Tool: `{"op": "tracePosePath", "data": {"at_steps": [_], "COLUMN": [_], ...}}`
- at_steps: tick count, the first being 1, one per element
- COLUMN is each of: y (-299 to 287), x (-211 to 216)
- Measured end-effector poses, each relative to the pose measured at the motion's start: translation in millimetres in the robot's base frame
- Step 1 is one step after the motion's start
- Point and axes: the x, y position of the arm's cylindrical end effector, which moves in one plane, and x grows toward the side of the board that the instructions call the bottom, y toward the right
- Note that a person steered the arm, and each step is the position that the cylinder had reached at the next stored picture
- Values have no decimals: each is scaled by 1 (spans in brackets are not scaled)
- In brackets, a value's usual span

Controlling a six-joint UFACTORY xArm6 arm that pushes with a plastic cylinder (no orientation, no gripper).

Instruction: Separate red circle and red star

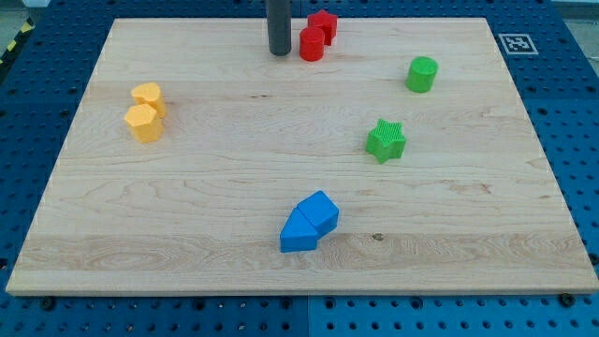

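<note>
The red circle (312, 44) and the red star (324, 24) stand touching each other near the view's top, the star just behind and to the right of the circle. My tip (279, 52) rests on the board just left of the red circle, a small gap from it.
Two yellow blocks (145, 112) touch at the view's left. A green circle (422, 74) is at the right, a green star (386, 140) below it. Two blue blocks (310, 222) touch at bottom centre. The wooden board (187, 206) sits on a blue perforated table.
</note>
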Motion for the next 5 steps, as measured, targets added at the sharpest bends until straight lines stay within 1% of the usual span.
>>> {"op": "tracePosePath", "data": {"at_steps": [1, 4, 5], "y": [14, 80, 81], "x": [0, 0, -4]}}
